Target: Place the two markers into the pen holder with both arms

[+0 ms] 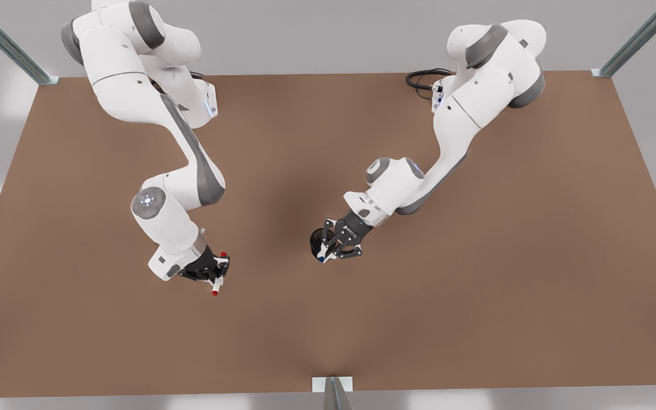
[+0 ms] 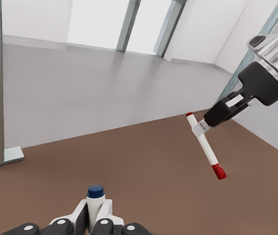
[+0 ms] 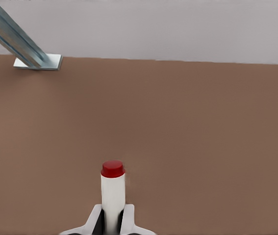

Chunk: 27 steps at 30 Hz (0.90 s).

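left gripper (image 1: 328, 250) clamps blue marker (image 2: 95, 198) over pen holder (image 1: 316, 239), centre frame | right gripper (image 1: 214, 272) pinches red marker (image 1: 219, 272), lower left | you'd find both light, stiff, slippery: hold mid-barrel

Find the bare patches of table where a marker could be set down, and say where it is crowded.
Bare table runs along the near edge and between the arms. It is crowded where the left gripper, shut on the blue marker, meets the pen holder, and around the right gripper holding the red marker.
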Each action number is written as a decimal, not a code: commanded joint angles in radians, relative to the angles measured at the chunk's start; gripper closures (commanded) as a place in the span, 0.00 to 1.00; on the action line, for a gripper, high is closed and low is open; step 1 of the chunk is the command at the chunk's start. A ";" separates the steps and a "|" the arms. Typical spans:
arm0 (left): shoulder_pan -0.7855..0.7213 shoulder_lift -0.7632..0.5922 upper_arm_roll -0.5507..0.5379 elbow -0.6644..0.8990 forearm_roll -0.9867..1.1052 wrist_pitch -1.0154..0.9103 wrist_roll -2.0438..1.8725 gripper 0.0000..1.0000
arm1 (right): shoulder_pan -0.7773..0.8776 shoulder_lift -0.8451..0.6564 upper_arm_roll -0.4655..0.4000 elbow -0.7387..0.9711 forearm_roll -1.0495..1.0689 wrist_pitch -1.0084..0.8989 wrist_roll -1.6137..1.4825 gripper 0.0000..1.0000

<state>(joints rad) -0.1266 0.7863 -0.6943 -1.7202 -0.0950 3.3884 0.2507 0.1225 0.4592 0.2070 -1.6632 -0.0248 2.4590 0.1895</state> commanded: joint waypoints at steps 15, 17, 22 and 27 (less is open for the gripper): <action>-0.041 0.077 0.001 -0.058 0.003 0.097 0.294 0.79 | 0.028 0.015 0.000 0.014 -0.006 0.095 0.027 0.72; -0.041 0.084 0.001 -0.078 0.004 0.098 0.294 0.65 | 0.034 0.013 0.000 0.014 -0.006 0.094 0.031 0.72; 0.010 0.053 -0.002 -0.110 0.047 0.092 0.262 0.00 | 0.040 0.013 0.000 0.016 -0.006 0.089 0.030 0.72; 0.489 0.013 -0.162 0.387 0.266 -1.466 -0.123 0.00 | 0.098 0.013 0.000 0.057 -0.007 0.172 0.031 0.72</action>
<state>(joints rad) 0.3319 0.8083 -0.8646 -1.4220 0.0367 2.8720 0.4278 0.2086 0.4738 0.2070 -1.6130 -0.0255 2.5744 0.1955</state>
